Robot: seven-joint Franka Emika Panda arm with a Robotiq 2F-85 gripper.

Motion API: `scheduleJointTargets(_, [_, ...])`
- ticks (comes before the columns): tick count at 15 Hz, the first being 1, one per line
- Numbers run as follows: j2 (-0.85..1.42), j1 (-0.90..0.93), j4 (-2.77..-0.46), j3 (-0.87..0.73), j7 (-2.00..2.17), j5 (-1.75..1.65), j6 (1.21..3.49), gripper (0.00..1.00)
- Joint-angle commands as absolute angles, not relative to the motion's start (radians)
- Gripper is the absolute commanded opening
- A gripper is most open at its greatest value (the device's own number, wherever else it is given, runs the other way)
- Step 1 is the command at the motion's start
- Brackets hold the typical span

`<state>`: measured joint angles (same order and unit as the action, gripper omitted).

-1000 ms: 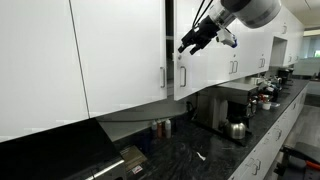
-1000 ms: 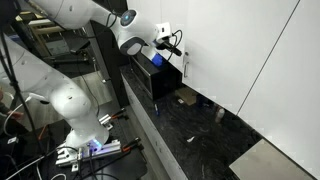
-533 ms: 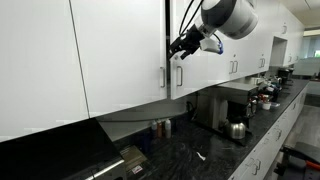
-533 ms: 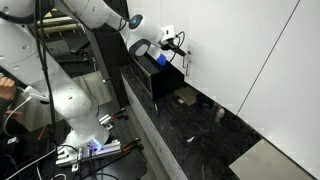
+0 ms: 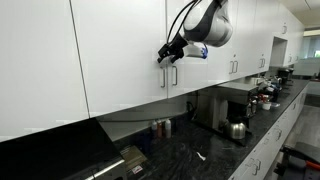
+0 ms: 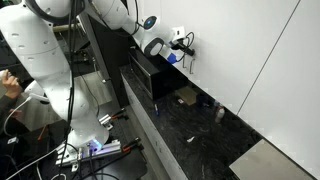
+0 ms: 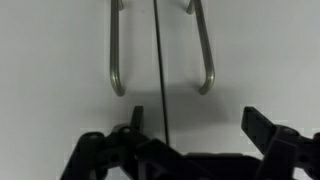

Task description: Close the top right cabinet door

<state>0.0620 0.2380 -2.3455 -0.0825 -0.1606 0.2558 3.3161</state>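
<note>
The top right cabinet door [image 5: 189, 72] is a narrow glossy white panel with a short silver bar handle [image 5: 176, 76]. It lies flush with the much wider white door [image 5: 120, 50] beside it, with only a thin dark seam between them. My gripper [image 5: 166, 55] is at that seam, just above the handles, and it also shows in an exterior view [image 6: 184, 46]. In the wrist view the gripper [image 7: 200, 125] is open and empty close to the door faces. The seam [image 7: 160, 60] runs between two silver handles [image 7: 117, 50] [image 7: 204, 50].
Smaller white doors with paired handles [image 5: 234, 66] continue along the wall. Below are a dark stone counter [image 5: 215, 150], a kettle [image 5: 237, 129], a black appliance [image 5: 225, 108] and cups [image 5: 160, 128]. The arm's base and cables [image 6: 85, 145] stand by the counter.
The arm swung along the cabinets toward the wide door, pushing the narrow door. The dark gap at the door's edge has shrunk to a thin seam.
</note>
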Motion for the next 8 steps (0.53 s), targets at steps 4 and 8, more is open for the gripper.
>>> scheduleJointTargets(4, [0.042,0.321,-2.339,-0.202,-0.17,0.244,3.142,1.0])
scheduleJointTargets(8, [-0.1,0.342,-2.409,-0.271,0.043,-0.062,2.886,1.0])
